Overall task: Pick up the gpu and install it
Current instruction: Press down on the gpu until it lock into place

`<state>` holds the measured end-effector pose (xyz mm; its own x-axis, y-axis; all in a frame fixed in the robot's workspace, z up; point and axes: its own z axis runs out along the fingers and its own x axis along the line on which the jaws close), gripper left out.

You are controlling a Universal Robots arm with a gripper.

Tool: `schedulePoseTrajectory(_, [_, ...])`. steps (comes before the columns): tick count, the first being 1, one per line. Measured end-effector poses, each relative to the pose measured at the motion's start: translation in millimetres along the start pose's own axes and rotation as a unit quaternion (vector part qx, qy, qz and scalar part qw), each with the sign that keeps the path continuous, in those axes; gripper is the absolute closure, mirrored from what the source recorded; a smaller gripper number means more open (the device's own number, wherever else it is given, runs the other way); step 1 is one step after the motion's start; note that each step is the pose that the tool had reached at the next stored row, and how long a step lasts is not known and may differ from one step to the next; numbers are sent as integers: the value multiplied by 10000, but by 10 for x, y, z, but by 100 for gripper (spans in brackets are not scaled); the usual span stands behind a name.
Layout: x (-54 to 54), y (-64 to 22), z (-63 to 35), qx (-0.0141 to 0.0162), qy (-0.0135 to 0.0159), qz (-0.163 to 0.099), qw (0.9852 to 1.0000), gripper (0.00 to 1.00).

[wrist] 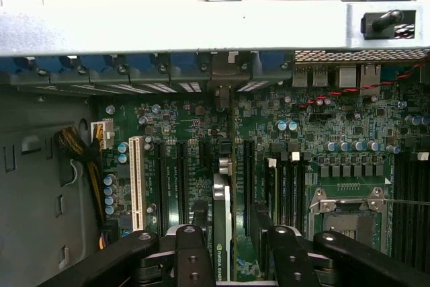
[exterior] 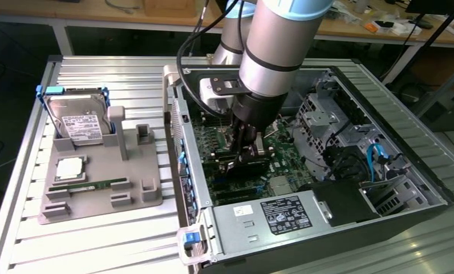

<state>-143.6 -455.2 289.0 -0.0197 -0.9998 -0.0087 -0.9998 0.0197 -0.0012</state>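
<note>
The gpu [wrist: 222, 233] shows edge-on in the wrist view, a thin card with a silver edge and a printed label, standing upright over the green motherboard [wrist: 322, 119] among the black expansion slots. My gripper [wrist: 232, 253] is open around it, one black finger [wrist: 191, 253] on each side. In the exterior view the gripper [exterior: 246, 155] reaches down inside the open computer case [exterior: 409, 165], and the dark gpu [exterior: 246, 166] sits low against the motherboard [exterior: 284, 149]. Whether the card's edge is in a slot is hidden.
On the exterior view's left a grey fixture tray [exterior: 136, 194] holds a hard drive [exterior: 78, 123], a processor [exterior: 69, 167] and a RAM stick [exterior: 86, 186]. The power supply [exterior: 276, 220] fills the case's near end. A white slot [wrist: 139, 183] and the processor socket [wrist: 346, 210] flank the card.
</note>
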Motion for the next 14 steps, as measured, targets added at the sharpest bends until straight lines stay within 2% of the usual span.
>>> schedulePoseTrajectory(4, [0,0,-23,-1,2,0,10000,61])
schedulePoseTrajectory(7, [-2,0,-190,0,0,0,10000,61])
schedulePoseTrajectory(14, [-7,-3,-211,1,-2,93,10000,61])
